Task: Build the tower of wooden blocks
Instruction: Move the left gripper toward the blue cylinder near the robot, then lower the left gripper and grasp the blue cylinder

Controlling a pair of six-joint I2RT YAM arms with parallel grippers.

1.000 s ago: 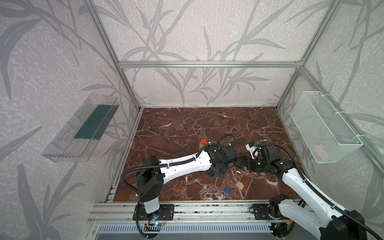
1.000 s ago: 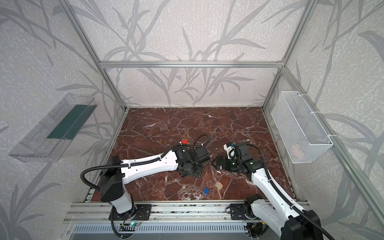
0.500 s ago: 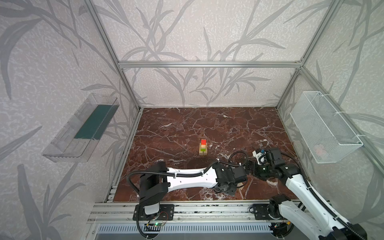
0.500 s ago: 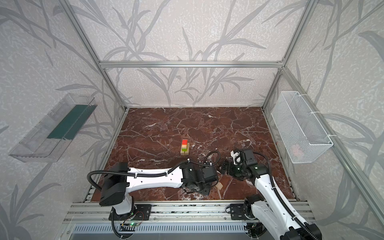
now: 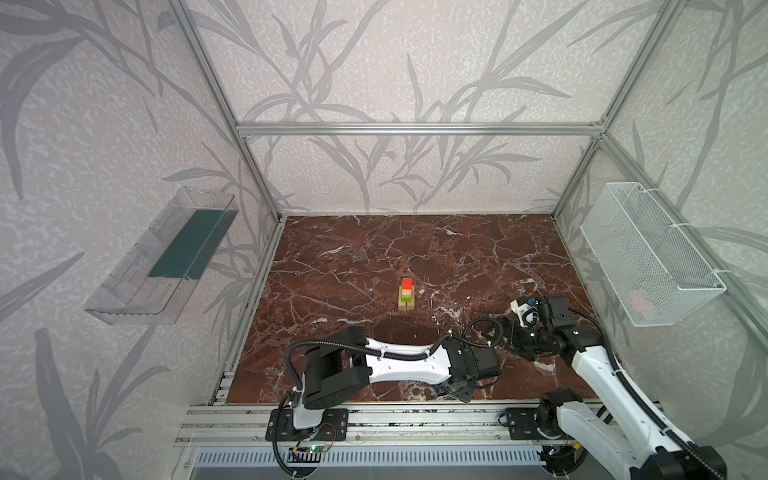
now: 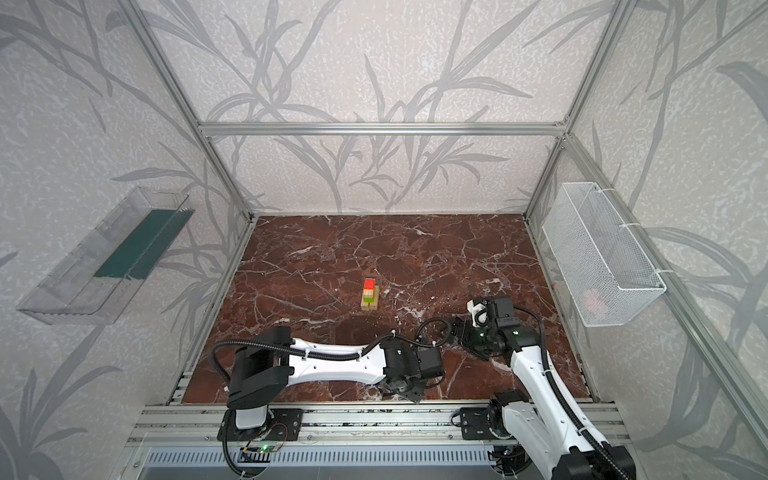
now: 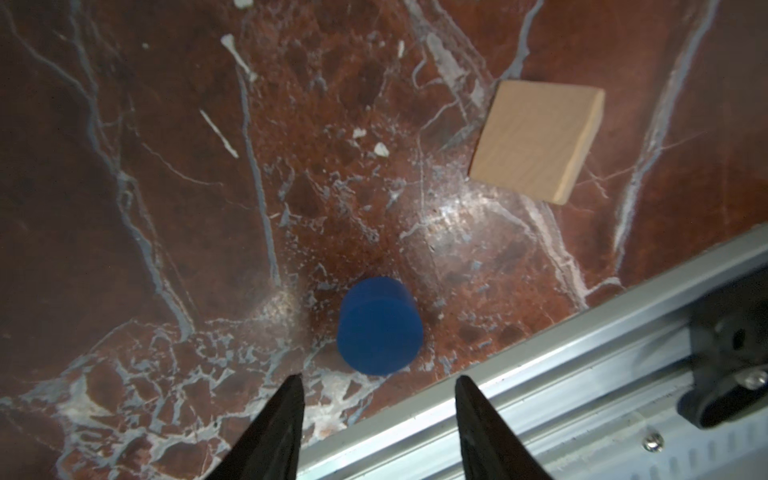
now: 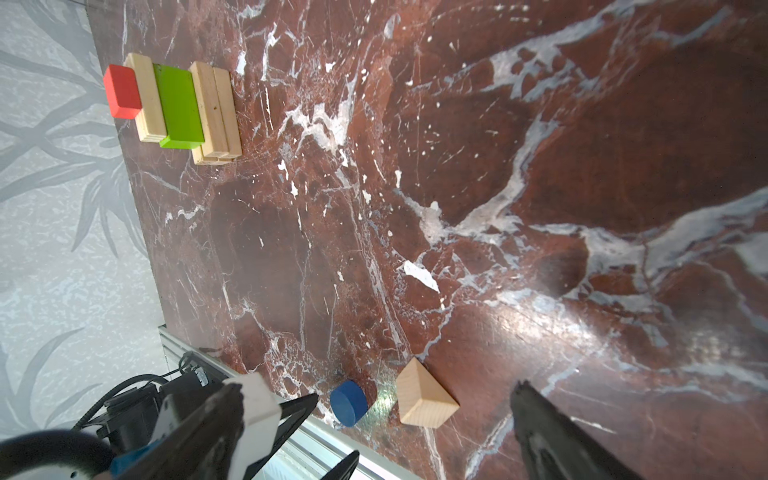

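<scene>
The wood block tower stands mid-floor: light planks, a lime-green brick, another plank, and a red cube on top. A blue disc lies near the front edge, with the peaked wood piece beside it; both are hidden under the left arm in both top views. My left gripper hangs open just short of the disc, with nothing between its fingers. My right gripper is wide open and empty, well back from both pieces.
The aluminium front rail runs right beside the blue disc. A white wire basket hangs on the right wall and a clear shelf on the left wall. The two arms lie close together at the front right.
My left arm has swung from beside the tower back to the front edge, over the blue disc, which uncovers the tower. Its jaws have opened a little. My right arm has drawn back slightly.
</scene>
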